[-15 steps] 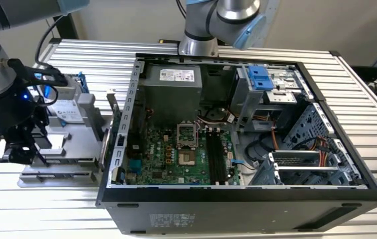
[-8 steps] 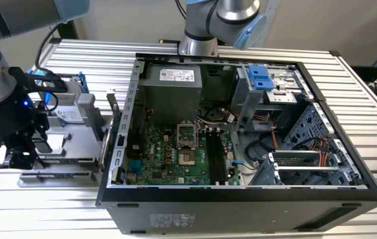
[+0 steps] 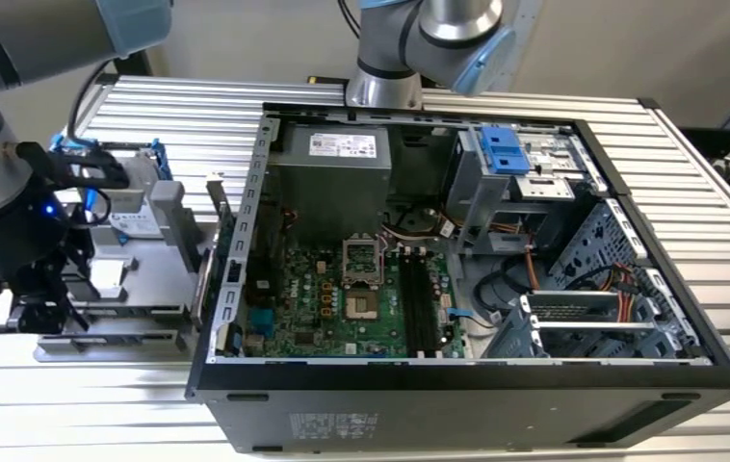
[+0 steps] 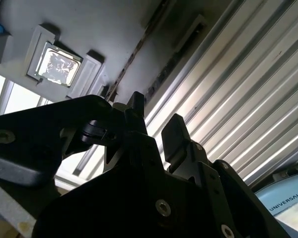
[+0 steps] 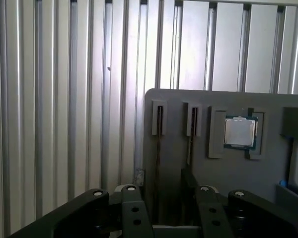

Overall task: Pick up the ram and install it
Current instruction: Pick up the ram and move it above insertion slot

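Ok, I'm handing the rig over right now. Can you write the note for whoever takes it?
Gripper: jaws open, holding nothing, low over the grey parts holder, which sits on the exterior view's left of the PC case.
Ram: on edge in a holder slot, near the CPU, roughly in line with the jaws, not gripped.
Motherboard ram slots: look empty.
Done: the gripper is at the holder.
Left: the pick and the install are both not yet done.
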Robot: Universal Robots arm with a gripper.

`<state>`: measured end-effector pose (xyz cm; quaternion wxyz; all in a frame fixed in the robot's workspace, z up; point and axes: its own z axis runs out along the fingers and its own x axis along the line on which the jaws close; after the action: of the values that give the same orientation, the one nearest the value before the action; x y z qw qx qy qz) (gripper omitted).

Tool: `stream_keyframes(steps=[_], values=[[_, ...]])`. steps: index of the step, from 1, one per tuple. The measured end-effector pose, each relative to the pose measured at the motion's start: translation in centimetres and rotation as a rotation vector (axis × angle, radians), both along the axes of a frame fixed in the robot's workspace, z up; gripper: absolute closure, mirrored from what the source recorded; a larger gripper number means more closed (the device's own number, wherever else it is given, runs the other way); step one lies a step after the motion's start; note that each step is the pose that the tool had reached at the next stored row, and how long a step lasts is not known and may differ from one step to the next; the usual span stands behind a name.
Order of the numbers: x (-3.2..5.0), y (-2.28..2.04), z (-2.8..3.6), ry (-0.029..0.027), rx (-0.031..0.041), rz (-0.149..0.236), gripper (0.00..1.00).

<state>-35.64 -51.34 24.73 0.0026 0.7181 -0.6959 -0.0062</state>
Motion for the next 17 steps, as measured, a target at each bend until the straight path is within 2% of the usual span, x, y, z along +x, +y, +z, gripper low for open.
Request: stream_keyframes(steps=[5,17], values=[[-0.10,-0.16,-0.65,0.0001,0.0032,0.000,0.00],[-0.10,-0.18,-2.36,0.0002,0.0034,0.000,0.00]])
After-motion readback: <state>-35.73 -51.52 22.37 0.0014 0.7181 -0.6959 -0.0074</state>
